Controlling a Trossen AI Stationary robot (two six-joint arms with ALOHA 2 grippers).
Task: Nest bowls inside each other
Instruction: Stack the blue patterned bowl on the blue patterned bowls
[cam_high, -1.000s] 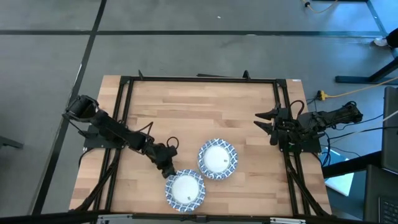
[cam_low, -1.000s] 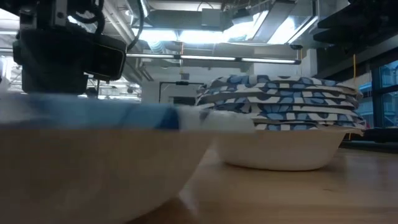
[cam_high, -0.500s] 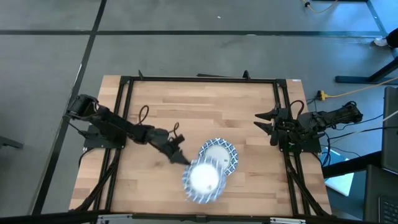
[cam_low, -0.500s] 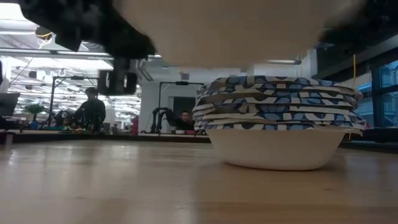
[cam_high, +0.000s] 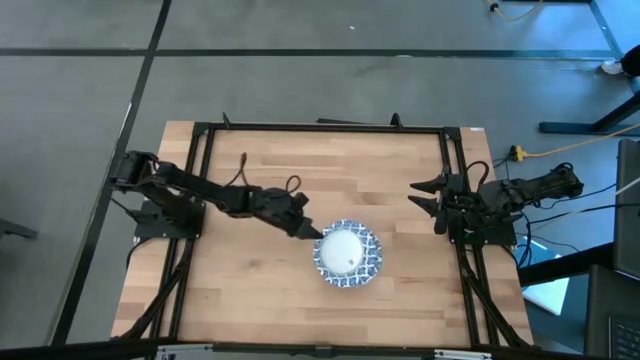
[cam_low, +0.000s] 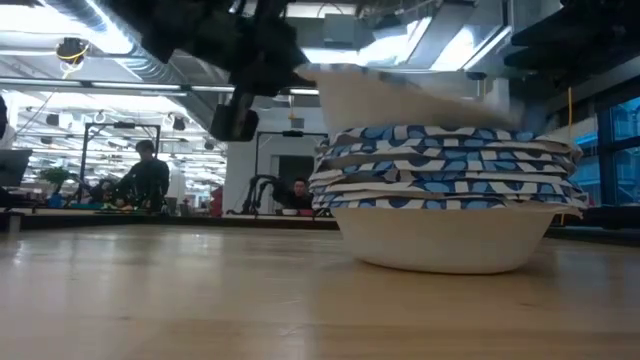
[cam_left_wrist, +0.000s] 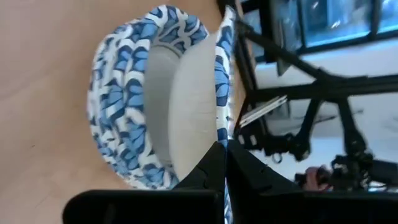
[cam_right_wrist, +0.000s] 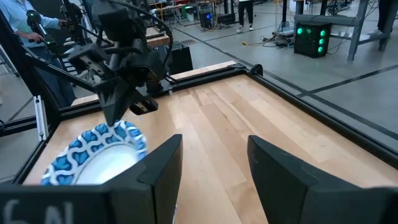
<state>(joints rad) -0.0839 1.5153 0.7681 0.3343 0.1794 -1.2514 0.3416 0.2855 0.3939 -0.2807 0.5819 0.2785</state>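
A stack of bowls (cam_low: 450, 190) with blue-and-white patterned rims stands on its bottom bowl's white base at the middle of the wooden table (cam_high: 260, 180). Another such bowl (cam_low: 400, 95) hangs tilted right over the stack, and my left gripper (cam_high: 312, 232) is shut on it. From above this bowl (cam_high: 343, 250) covers nearly all of the stack, whose rim (cam_high: 372, 268) peeks out. My right gripper (cam_high: 425, 197) waits open at the table's right edge, with nothing between its fingers (cam_right_wrist: 161, 168). My left gripper pinches the bowl's patterned rim (cam_left_wrist: 222, 140) between its two fingers, on the side facing the table's left edge. The fingers come from the left, slanting a little down. The bowl is off the table and tilted over the stack; whether it touches the top bowl I cannot tell.
A black metal frame (cam_high: 320, 128) runs around the table's left, far and right sides. Bare wood lies to the left of and in front of the stack. People (cam_low: 145, 175) sit in the room behind the table.
My left gripper has lifted a single bowl from near the table's front edge and carried it up, right and toward the far edge, over the stack. The bowl has gone from resting on the wood to hanging tilted above the stack. The gripper stayed shut.
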